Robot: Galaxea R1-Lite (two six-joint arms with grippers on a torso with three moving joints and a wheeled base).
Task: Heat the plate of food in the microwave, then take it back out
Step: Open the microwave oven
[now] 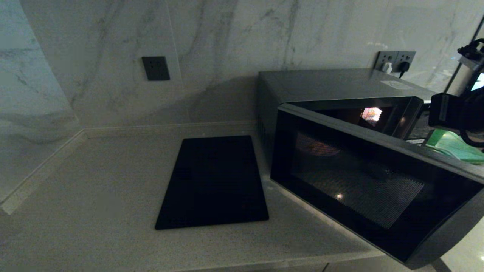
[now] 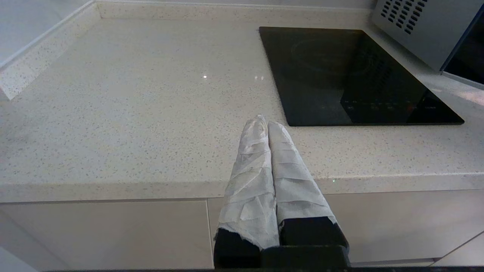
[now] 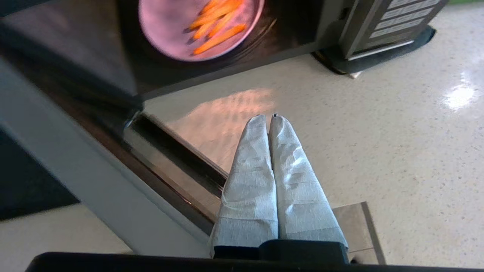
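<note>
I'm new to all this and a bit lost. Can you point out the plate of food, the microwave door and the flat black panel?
plate of food (image 3: 177,34), right wrist view, bare purple surface beside the orange pieces.
microwave door (image 1: 359,189), head view, middle of its dark glass.
flat black panel (image 1: 213,181), head view, centre of its top.

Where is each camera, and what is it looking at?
Head: up high, looking down at the counter, black panel and microwave with its door open; right arm at the edge.
Left wrist: behind the shut left gripper, facing the panel.
Right wrist: behind the shut right gripper, facing the plate of food inside.
All share the microwave.
</note>
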